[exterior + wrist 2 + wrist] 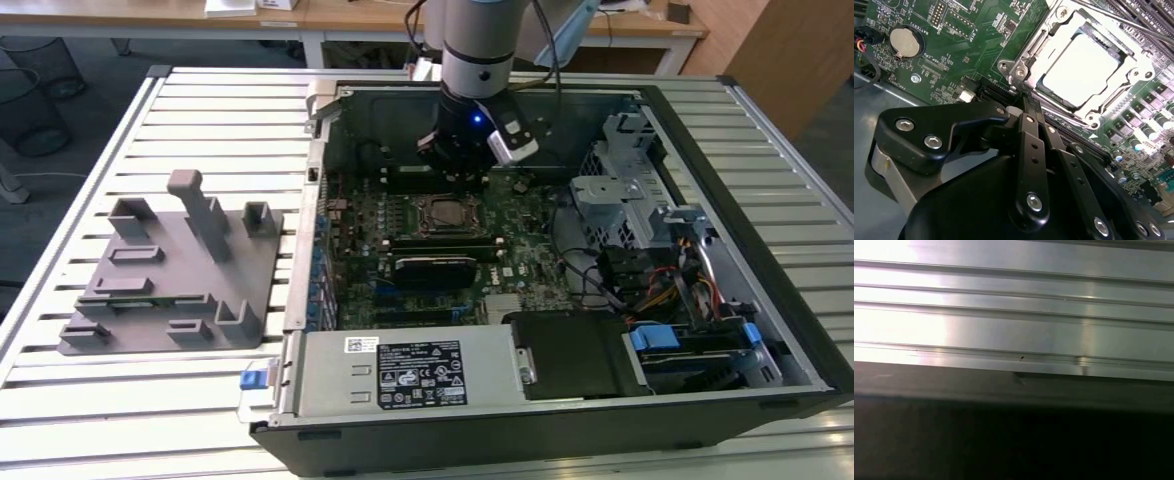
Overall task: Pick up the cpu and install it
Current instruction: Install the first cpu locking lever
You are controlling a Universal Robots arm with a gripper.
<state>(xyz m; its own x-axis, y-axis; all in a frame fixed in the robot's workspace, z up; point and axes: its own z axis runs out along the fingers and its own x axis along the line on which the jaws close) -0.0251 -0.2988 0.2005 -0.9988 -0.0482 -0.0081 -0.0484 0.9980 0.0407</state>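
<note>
Silvery cpu [1080, 70] sits seated inside the socket frame [1126, 102], upper right of the second wrist view. Gripper [1026, 102], fingers pressed together and holding nothing, hangs just beside it; placement appears done.

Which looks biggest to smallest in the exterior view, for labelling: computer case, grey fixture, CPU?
1. computer case
2. grey fixture
3. CPU, seated in its socket below the claw

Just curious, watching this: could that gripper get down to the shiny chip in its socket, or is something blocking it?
Probably yes. The gripper hangs inside the open computer case, close beside the cpu, which lies uncovered in the socket frame with nothing over it.
</note>
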